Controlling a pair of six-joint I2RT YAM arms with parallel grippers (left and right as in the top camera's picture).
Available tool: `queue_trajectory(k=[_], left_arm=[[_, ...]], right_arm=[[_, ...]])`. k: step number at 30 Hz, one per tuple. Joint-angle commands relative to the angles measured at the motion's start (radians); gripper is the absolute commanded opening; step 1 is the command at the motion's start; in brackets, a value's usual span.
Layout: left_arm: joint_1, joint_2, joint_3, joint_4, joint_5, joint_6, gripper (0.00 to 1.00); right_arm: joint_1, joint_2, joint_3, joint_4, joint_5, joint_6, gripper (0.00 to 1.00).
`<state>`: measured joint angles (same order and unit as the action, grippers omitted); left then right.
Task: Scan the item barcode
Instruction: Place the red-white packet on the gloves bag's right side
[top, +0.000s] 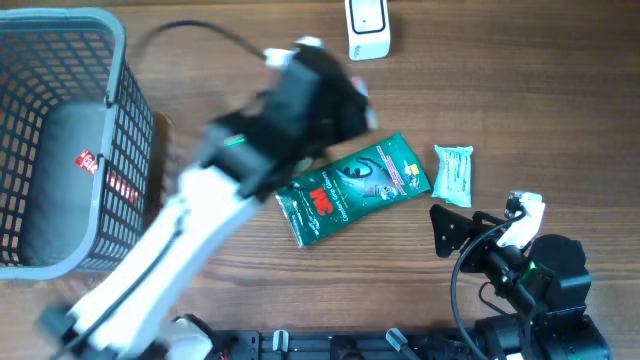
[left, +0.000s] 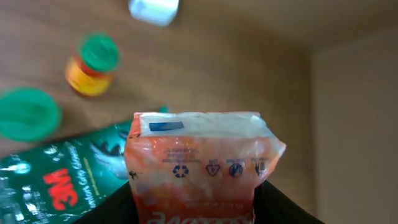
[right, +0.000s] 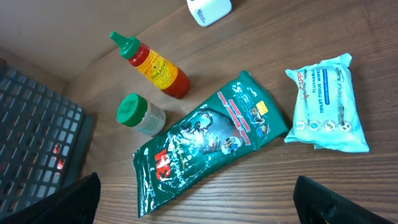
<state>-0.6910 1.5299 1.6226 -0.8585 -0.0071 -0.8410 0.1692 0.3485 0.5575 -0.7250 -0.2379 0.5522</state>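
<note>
Got a grey mesh basket well off to one side of the left gripper, nowhere near the right gripper. Next down in size, a green pack lying flat, underneath the left jaws and a bit to the side, and out ahead of the right ones. Then the orange packet, clamped between the left jaws and held up off the wood, blue-strip end poking out past the fingertips, recycling marks facing the wrist camera. Left arm all blurry from overhead, btw. Right jaws spread wide, gripping nothing. Teal wipes pack ahead of the right jaws, just beside the green pack. Red sauce bottle and green-lidded jar standing beyond the green pack, close together. A white scanner, way out past both sets of jaws.
</note>
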Motion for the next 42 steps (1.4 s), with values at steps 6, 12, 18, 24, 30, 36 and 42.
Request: queue_trajectory(k=[6, 12, 18, 24, 30, 36, 42], left_arm=[[-0.127, 0.425, 0.001, 0.116, -0.032, 0.019, 0.52], [-0.180, 0.591, 0.001, 0.197, -0.032, 0.019, 0.58], [-0.181, 0.595, 0.001, 0.192, -0.037, 0.019, 0.67], [-0.167, 0.507, 0.001, 0.189, -0.050, 0.081, 0.82], [-0.060, 0.245, 0.001, 0.058, -0.184, 0.105, 0.83], [0.079, -0.067, 0.001, 0.032, -0.319, 0.219, 0.87], [0.296, -0.332, 0.001, 0.034, -0.600, 0.318, 0.93]], right_arm=[[0.000, -0.005, 0.001, 0.005, 0.013, 0.005, 1.00], [0.000, -0.005, 0.001, 0.005, 0.013, 0.005, 1.00], [0.000, -0.005, 0.001, 0.005, 0.013, 0.005, 0.99], [0.000, -0.005, 0.001, 0.005, 0.013, 0.005, 1.00], [0.000, -0.005, 0.001, 0.005, 0.013, 0.005, 1.00], [0.000, -0.005, 0.001, 0.005, 0.013, 0.005, 1.00], [0.000, -0.005, 0.001, 0.005, 0.013, 0.004, 1.00]])
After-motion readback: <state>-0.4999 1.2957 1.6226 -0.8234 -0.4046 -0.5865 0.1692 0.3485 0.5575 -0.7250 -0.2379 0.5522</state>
